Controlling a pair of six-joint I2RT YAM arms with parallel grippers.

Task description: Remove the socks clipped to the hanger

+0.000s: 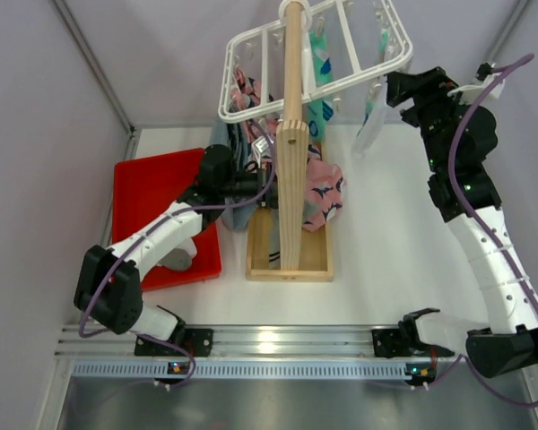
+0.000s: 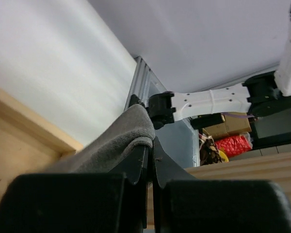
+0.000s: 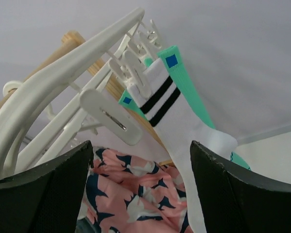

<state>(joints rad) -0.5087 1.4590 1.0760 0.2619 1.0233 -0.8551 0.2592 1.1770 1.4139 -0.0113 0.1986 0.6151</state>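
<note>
Left gripper (image 2: pixel 150 145): clenched on a soft grey sock (image 2: pixel 119 136), low beside the pale wooden post (image 1: pixel 291 161).
Right gripper (image 3: pixel 140 145): released, jaws wide, gripping nothing.
White sock with black stripe bands (image 3: pixel 184 116): clipped to the white plastic grid hanger (image 3: pixel 63 70), hanging ahead of the right jaws.
Teal-green sock (image 3: pixel 186 80): clipped just behind it.

The left arm (image 1: pixel 157 235) reaches forward low over the table, and the left gripper (image 2: pixel 150 145) is pressed closed with a fold of grey sock (image 2: pixel 119 136) pinched at its tips. The right arm (image 1: pixel 493 260) stands raised high, and the right gripper (image 1: pixel 393 90) points leftward with its fingers (image 3: pixel 43 194) spread wide apart
</note>
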